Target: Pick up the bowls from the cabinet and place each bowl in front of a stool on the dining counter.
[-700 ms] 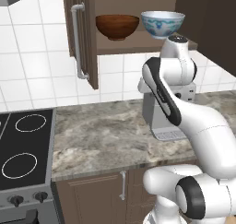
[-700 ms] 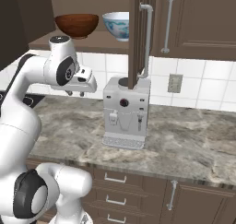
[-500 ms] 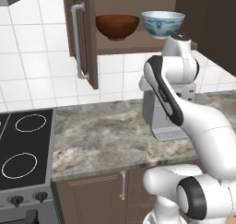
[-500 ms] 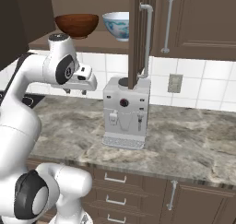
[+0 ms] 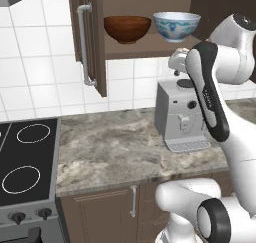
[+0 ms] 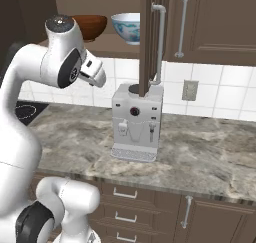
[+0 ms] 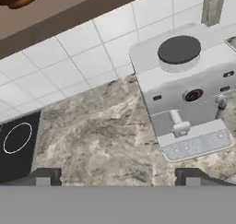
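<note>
The tool [image 7: 118, 174] shows as two small dark finger tips [image 7: 46, 174] at the bottom of the hand view, set wide apart with nothing between them: it is open and holds nothing. In the left base view the hand sits up at the height of the cabinet shelf, its tool [image 5: 177, 62] just below the shelf's edge and above the coffee machine [image 5: 181, 116]. In the right base view the tool [image 6: 95, 73] points toward the tiled wall, under the bowls.

Looking along the tool, the hand view takes in the grey coffee machine [image 7: 184, 87] with its round dark lid, standing on the marbled stone counter [image 7: 101, 144] against the white tiles, and a corner of the black stove [image 7: 16, 147] to the left.

Above, the cabinet [image 5: 92, 37] is open, its plank door swung out with the long silver bar handle [image 5: 85, 44] facing the room. On the shelf inside stand both bowls, side by side and upright (close, though whether they touch I cannot tell): the dark wooden bowl [image 5: 127, 29] on the left and the white patterned bowl [image 5: 176, 26] on the right. From the right base view the wooden bowl [image 6: 92, 26] is partly hidden behind the arm, the patterned bowl [image 6: 126, 28] next to it, and the open cabinet door [image 6: 151, 37] stands edge-on in front of the coffee machine [image 6: 136, 122].
</note>
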